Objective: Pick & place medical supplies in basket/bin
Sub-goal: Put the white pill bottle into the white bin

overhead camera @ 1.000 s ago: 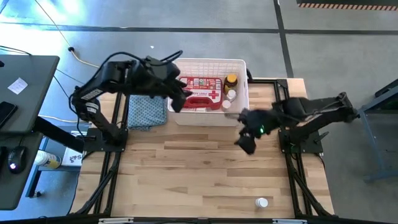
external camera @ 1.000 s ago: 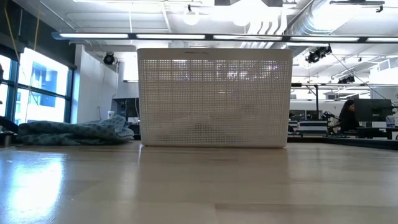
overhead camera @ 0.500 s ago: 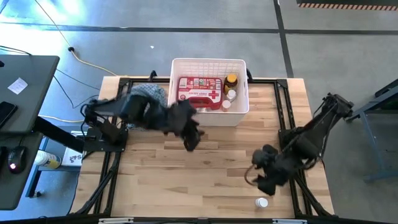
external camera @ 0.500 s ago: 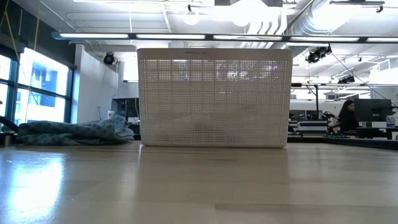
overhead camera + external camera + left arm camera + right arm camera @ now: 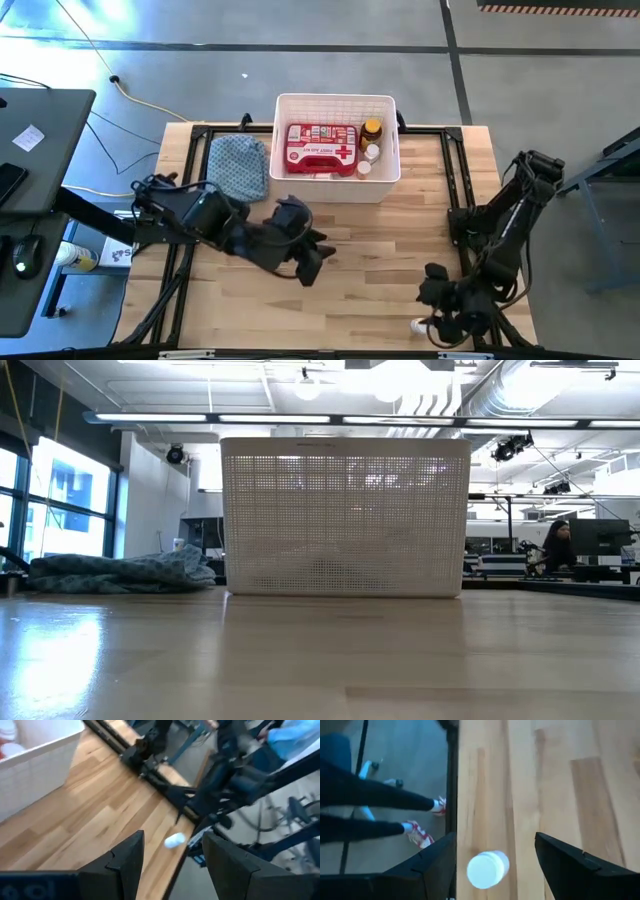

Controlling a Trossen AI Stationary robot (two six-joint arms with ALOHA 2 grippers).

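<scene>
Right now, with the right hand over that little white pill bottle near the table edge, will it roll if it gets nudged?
Probably. The small white pill bottle looks round and smooth, lying on bare wood, so a nudge could send it rolling. It sits near the table edge, so it might drop off. The open right hand hovers above it; a centered grip seems safest.

Bright ceiling lights, window glare, blurred wrist views

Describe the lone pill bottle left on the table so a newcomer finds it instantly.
Start from the white basket at the table's far edge, then cross to the opposite near edge, right-hand corner. There, just under the right claw, a small white pill bottle lies alone on bare wood, the only supply outside the basket.
</scene>
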